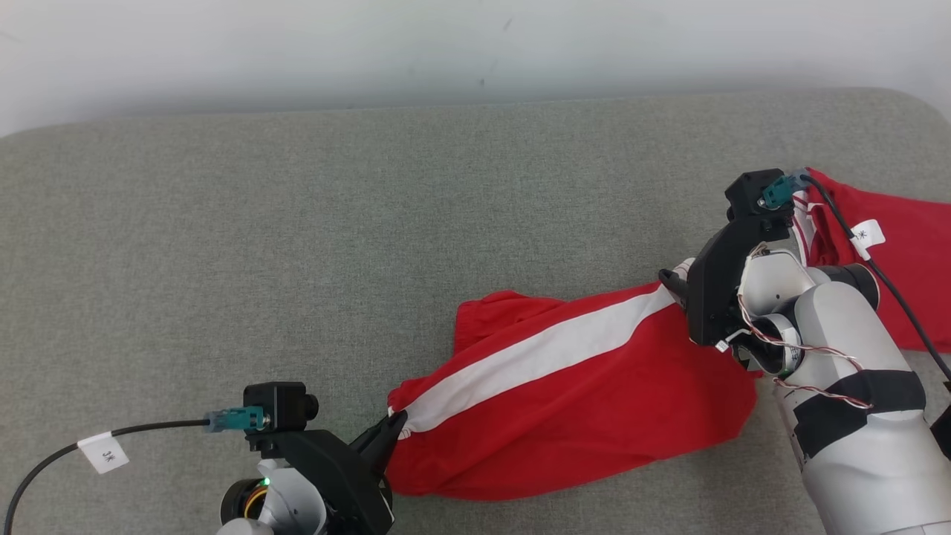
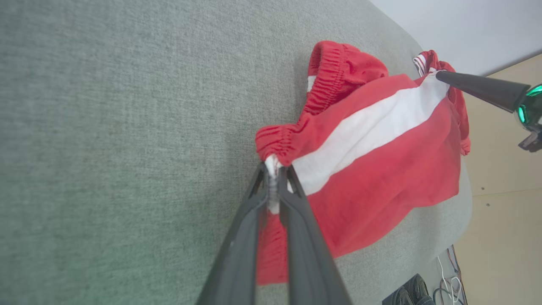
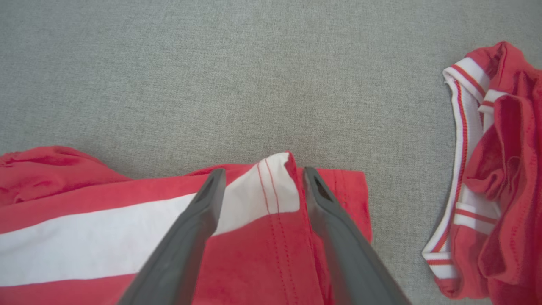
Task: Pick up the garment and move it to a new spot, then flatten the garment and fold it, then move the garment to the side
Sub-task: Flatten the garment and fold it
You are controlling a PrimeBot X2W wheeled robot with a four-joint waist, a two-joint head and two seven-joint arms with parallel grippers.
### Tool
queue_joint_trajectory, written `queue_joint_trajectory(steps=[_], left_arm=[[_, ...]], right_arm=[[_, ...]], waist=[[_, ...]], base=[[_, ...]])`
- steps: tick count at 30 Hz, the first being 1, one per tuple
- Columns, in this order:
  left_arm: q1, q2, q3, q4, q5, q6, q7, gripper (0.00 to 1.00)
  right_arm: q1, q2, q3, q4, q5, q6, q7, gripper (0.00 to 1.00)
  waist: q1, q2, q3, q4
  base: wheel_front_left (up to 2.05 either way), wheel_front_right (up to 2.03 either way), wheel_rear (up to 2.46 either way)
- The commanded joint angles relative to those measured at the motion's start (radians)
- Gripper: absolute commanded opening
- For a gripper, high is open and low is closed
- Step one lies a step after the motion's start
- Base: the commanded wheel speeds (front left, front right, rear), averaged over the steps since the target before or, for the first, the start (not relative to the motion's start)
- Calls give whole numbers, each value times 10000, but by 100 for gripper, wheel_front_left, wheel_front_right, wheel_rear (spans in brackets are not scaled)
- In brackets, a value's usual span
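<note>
**Shorts pinned at one end, other end about to be taken**

The red shorts lie crumpled on the grey padded surface, at about 5 o'clock in the head view, with the white stripe running from 8 toward 2 o'clock.

The left gripper, at 7 o'clock, has its jaws clamped narrow on a pinch of the elastic waistband where the stripe ends. The right gripper, at 3 o'clock, stands wide, one finger on each side of the leg hem at the stripe's other end, with nothing held.

A grip at each end of the same stripe looks meant to let the arms pull the cloth taut between them, so the flattening step seems to be in hand.

A second red garment with striped trim sits just beyond the right gripper at 3 o'clock, near but apart from the hem, so a sweep that way risks snagging it. The surface's rim shows just past the shorts in the left wrist view. Bare room lies from 9 through 12 o'clock, up to the wall.
</note>
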Motion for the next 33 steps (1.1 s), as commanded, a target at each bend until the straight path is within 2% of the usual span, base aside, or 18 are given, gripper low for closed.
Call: queue_joint_trajectory(steps=[1,4,6,10,13,14,15,16,18,19,20,26,33], left_arm=[[-84,-29,-18,16,-19,-7,-16,0],[-123,-24,-48,47,-66,-18,-8,0],[-167,-19,-54,47,-79,-21,-16,0],[-233,23,-77,42,-106,-35,-5,0],[-298,34,-108,47,-117,-44,16,0],[-315,32,-113,41,-127,-46,19,0],[-323,30,-117,31,-131,-48,16,0],[-332,32,-125,24,-131,-50,10,0],[-347,31,-136,22,-140,-52,-8,0],[-365,35,-138,17,-143,-51,-19,0],[-386,37,-130,13,-145,-49,-46,0],[-474,77,3,-76,-159,-69,-381,0],[-1033,-12,554,-367,-496,-115,-1433,0]], right_arm=[[-84,73,-21,36,-40,-26,55,83],[-51,49,-31,119,-97,-26,195,83],[-73,32,-12,144,-94,-26,216,78],[-127,-26,77,257,-110,-26,246,80],[-171,-74,105,384,-101,-26,178,69],[-197,-67,146,414,-73,-26,135,49],[-235,-65,146,440,-53,-26,81,41],[-263,-56,166,478,-19,-26,25,40],[-288,-47,241,527,37,-26,-46,20],[-319,-56,298,518,79,-26,-98,4],[-345,-74,373,494,145,-26,-164,0],[-451,-238,596,339,316,-26,-569,0],[-759,-305,415,-92,627,-26,-1836,0]], waist=[[0,-1,10,11],[0,-1,13,9],[0,-1,40,7],[0,-1,101,4],[0,-1,151,39],[0,-1,180,55],[0,-1,216,66],[0,-1,250,77],[0,-1,295,95],[0,-1,314,99],[0,-1,335,98],[0,-1,310,30],[0,-1,46,-179]], base=[[0,0,0],[0,0,0],[0,0,0],[0,0,0],[0,0,0],[0,0,0],[0,0,0],[0,0,0],[0,0,0],[0,0,0],[0,0,0],[0,0,0],[0,0,0]])
